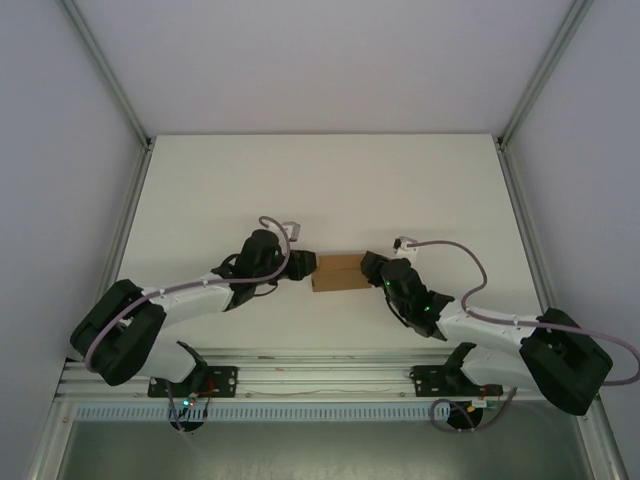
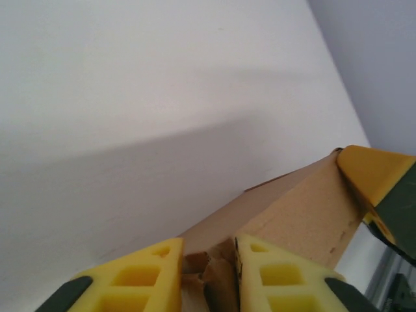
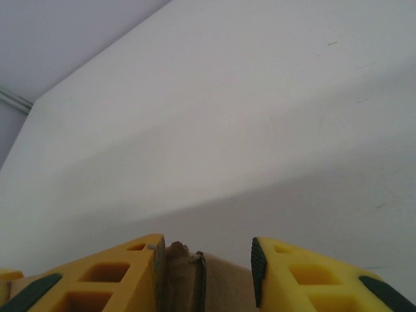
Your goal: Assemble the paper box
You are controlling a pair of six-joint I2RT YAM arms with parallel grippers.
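The white table carried nothing but the task's thing. The paper box lay about in the middle of the table, a little toward the near side, between my two arms. From the top camera it looked like one small brown rectangle, rather flat, and I could not tell whether any wall was standing. In the left wrist camera a brown panel rose at a slant toward the other tool, so I judged that the cardboard was at least folded over and partly lifted. I saw no closed box, no flap tucked in and no tab locked, so by my judgement most of the folding was not yet done. My left tool was at the left end of the box, with its jaws closed on a crumpled edge of the cardboard that filled the space between them. My right tool was at the right end. Its jaws stood around the cardboard, which filled the space between the two fingers.
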